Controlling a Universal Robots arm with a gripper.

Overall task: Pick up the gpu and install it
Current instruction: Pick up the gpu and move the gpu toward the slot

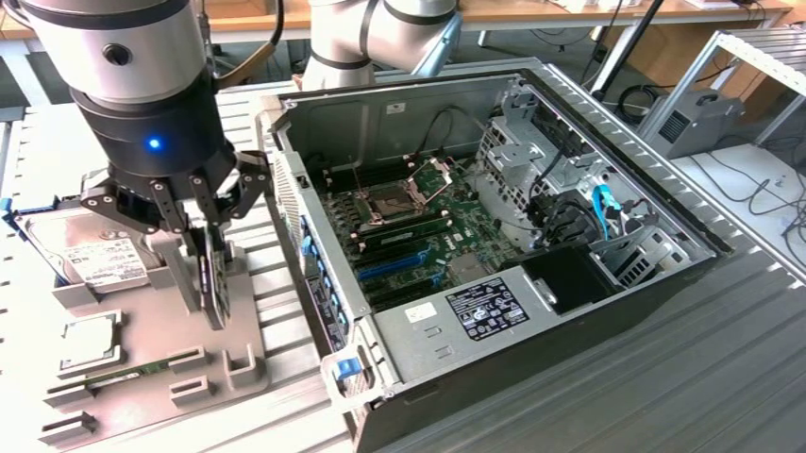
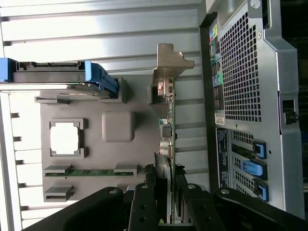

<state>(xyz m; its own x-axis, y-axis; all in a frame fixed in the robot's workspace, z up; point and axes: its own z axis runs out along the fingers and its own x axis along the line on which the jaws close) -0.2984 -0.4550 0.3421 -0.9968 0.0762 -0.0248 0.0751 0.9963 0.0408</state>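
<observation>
The claw (image 1: 208,241) grips the gpu (image 1: 217,294) - card on edge, lifted out of the grey holder (image 1: 139,311), on the exterior view's left of the open computer case (image 1: 705,236) - its power-supply label (image 1: 489,310) unreadable.

A ribbed grey metal table (image 1: 705,377) lay under even light, a wooden desk (image 1: 554,13) ran along the back, and at the exterior view's right a metal rack (image 1: 756,52) stood by a grey box (image 1: 696,121) and loose black cables (image 1: 765,193).
</observation>
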